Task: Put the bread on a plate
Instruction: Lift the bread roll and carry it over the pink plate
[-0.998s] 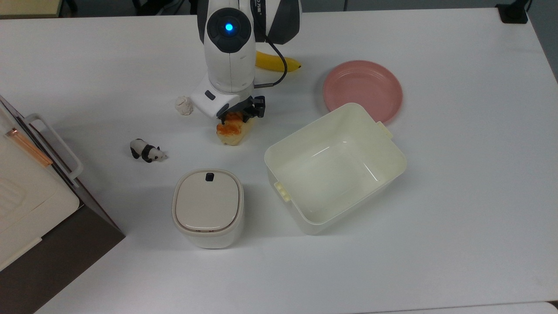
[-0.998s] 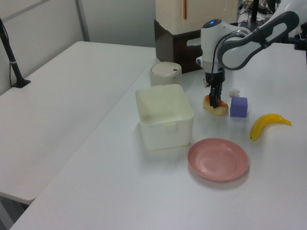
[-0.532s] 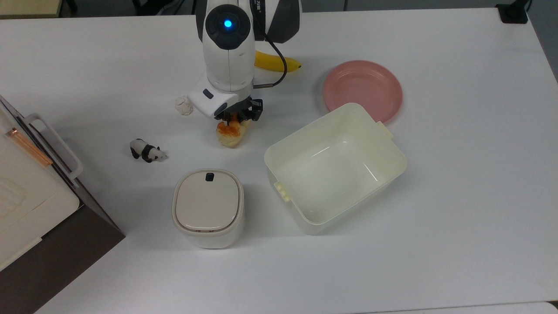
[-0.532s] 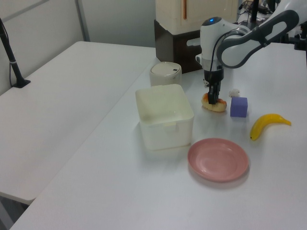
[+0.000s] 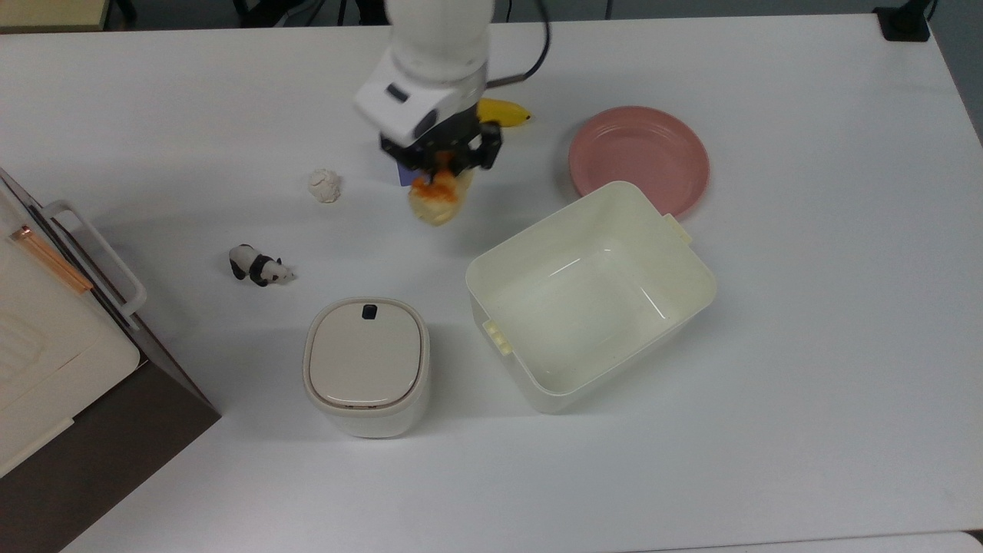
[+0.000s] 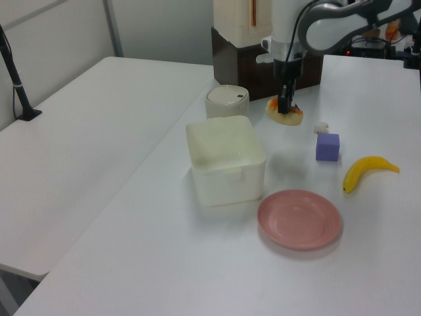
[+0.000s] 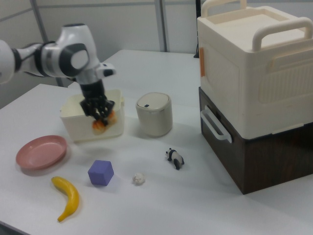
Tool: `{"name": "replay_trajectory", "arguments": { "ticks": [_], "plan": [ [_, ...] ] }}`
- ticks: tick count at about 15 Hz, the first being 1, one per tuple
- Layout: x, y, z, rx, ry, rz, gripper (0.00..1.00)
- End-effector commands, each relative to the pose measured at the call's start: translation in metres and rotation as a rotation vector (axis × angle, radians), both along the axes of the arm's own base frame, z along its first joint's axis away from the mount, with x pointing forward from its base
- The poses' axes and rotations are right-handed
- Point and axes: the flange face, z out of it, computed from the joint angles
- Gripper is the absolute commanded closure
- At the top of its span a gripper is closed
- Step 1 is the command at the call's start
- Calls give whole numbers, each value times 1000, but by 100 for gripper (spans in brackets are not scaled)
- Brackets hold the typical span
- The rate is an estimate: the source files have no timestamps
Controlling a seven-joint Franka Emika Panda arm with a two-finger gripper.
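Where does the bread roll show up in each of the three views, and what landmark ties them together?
Top view: bread roll upper centre, held in the end effector.
Left view: roll upper right of centre, lifted above the table.
Right view: roll left of centre, before the cream tub.
Shared landmark: pink plate.

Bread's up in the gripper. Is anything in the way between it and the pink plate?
Nothing visible does. The bread hangs in the gripper above the table; the plate lies empty, with the cream tub beside it, off the direct line.
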Motion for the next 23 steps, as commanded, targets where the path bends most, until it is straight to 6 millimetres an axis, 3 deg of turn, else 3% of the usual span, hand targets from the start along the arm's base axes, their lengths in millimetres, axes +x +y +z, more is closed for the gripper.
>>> {"name": "replay_trajectory", "arguments": {
  "ticks": [1, 5, 7, 11, 16, 20, 23],
  "plan": [
    [-30, 54, 22, -12, 51, 88, 82],
    [-54, 121, 36, -12, 48, 190, 82],
    [-67, 145, 48, -9, 39, 233, 82],
    [-85, 186, 48, -13, 48, 311, 81],
    [-119, 254, 42, 11, 68, 427, 81],
    [-133, 285, 25, 5, 94, 484, 77],
    [-117, 294, 24, 14, 78, 489, 77]
  ]
}}
